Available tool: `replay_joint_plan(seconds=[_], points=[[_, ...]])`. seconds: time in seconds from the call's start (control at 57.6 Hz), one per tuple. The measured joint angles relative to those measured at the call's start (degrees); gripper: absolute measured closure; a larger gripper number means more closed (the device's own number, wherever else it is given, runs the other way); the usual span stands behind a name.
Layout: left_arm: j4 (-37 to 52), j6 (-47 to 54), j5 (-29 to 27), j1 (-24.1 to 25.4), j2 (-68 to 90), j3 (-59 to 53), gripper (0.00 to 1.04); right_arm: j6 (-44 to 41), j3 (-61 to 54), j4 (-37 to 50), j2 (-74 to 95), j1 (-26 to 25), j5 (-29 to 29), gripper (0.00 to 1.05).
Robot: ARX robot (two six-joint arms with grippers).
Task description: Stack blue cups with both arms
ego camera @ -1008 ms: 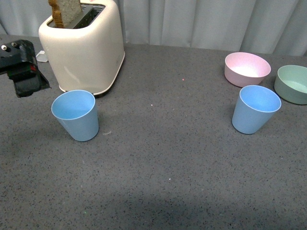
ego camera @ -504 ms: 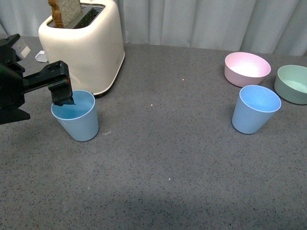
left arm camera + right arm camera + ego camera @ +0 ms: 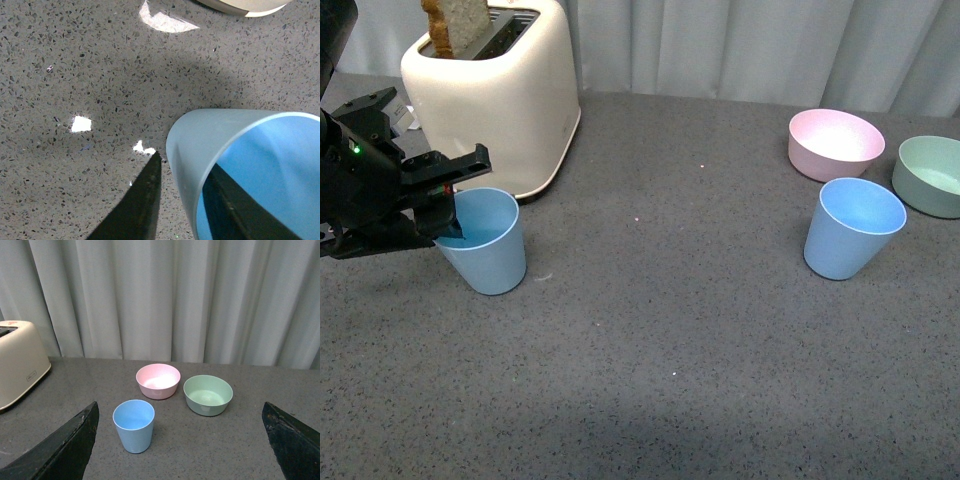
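On the speckled grey surface (image 3: pixel 670 380) stacking is barely begun: the left tool (image 3: pixel 183 164) straddles the left blue cup's (image 3: pixel 490 255) thin matte wall, jaws apart and unclamped, while the right tool (image 3: pixel 179 403) gapes wide, short of the tapered right blue cup (image 3: pixel 850 245) standing alone before the rounded pink bowl (image 3: pixel 835 143).

A kitchen-like setup: a grey speckled counter (image 3: pixel 670 350) holds a cream toaster (image 3: pixel 495 95) with bread (image 3: pixel 455 25) in its slot, a pink bowl (image 3: pixel 835 143), a green bowl (image 3: pixel 930 175) and blue cups (image 3: pixel 853 228). Pale pleated curtains (image 3: pixel 750 45) hang behind.
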Motion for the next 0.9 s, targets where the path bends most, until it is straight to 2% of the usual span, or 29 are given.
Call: replay_joint_plan(seconds=[0.139, 0.4, 0.469, 0.643, 0.903], points=[[-1.42, 0.98, -1.44, -0.04, -0.07, 0.2, 1.02, 0.0, 0.0, 0.0, 0.0, 0.0, 0.0, 0.1], [-4.79, 4.04, -3.65, -3.98, -2.43, 2.58, 1.01, 0.0, 0.0, 0.0, 0.0, 0.0, 0.0, 0.1], [-5.25, 4.24, -4.35, -6.03, -2.43, 3.96, 1.01, 0.0, 0.0, 0.0, 0.0, 0.0, 0.0, 0.1], [-7.63, 4.24, -5.64, -14.75, 0.17, 9.51, 1.01, 0.0, 0.0, 0.0, 0.0, 0.0, 0.0, 0.1], [-11.47, 3.5, -6.67, -21.22, 6.54, 17.66, 1.01, 0.0, 0.0, 0.0, 0.0, 0.0, 0.0, 0.1]])
